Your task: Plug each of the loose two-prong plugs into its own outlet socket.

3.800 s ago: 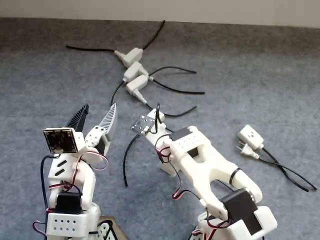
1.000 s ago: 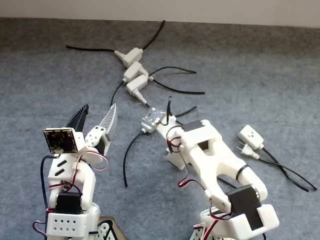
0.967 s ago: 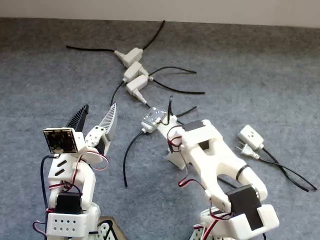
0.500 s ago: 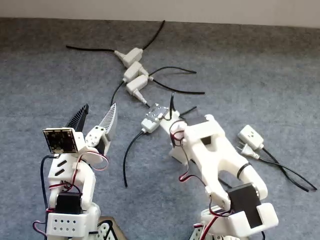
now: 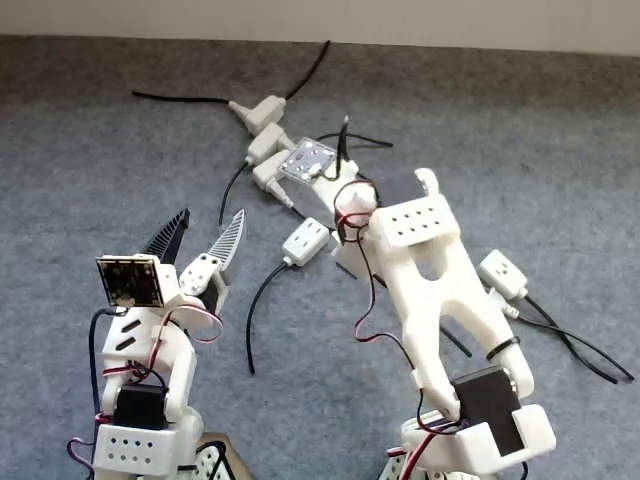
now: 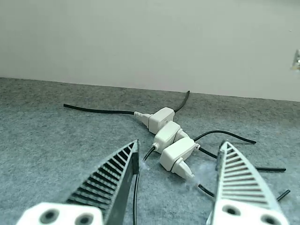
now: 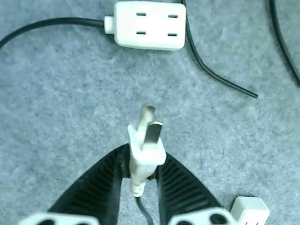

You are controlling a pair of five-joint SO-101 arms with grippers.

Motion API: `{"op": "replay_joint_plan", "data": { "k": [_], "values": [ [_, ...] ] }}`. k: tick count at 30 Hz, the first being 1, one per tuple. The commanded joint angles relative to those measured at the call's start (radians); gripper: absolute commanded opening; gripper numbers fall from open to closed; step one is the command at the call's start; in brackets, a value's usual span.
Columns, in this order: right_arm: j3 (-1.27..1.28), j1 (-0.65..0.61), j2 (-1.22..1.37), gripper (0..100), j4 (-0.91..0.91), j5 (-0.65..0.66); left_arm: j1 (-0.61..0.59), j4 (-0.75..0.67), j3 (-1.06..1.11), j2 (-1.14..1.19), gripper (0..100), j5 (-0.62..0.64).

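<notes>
The table point(image 5: 80, 150) is covered in grey, carpet-like fabric and ends at a plain pale wall point(image 5: 400, 20) along its far edge. Black cords trail loosely over the fabric.

The right gripper point(image 7: 143, 157) is clamped on a white plug point(image 7: 146, 140). It grips the plug by its body, with the two prongs sticking out past the fingertips. The prongs point toward a white socket point(image 7: 149, 25) lying flat ahead of them, well apart from the plug, slots facing up. From above, that socket point(image 5: 306, 240) sits near the middle of the table, its cord point(image 5: 258, 300) curving toward the near edge.

The left gripper point(image 5: 200, 240) hangs over the near left part of the table with its fingers spread wide and nothing between them. Beyond it, toward the far edge, lies a row of three joined sockets point(image 6: 168, 136). Another socket point(image 5: 502, 272) lies toward the right edge.
</notes>
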Motion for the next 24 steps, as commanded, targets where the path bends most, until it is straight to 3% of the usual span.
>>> {"op": "replay_joint_plan", "data": {
  "k": [1, 9, 15, 19, 24],
  "values": [
    [-0.133, -0.077, -0.004, 0.9, 0.108, -0.006, 0.053, 0.012, 0.018, -0.007, 27, -0.002],
    [-0.222, -0.254, -0.128, 0.9, 0.263, -0.012, 0.203, 0.014, 0.018, -0.007, 27, -0.002],
    [-0.219, -0.271, -0.151, 0.9, 0.291, -0.049, 0.288, 0.014, 0.018, -0.007, 27, -0.002],
    [-0.125, -0.28, -0.153, 0.9, 0.251, -0.057, 0.289, 0.006, 0.018, -0.008, 27, -0.002],
    [0.068, -0.282, -0.153, 0.9, 0.071, -0.057, 0.298, 0.006, 0.018, -0.01, 27, -0.002]
  ]
}}
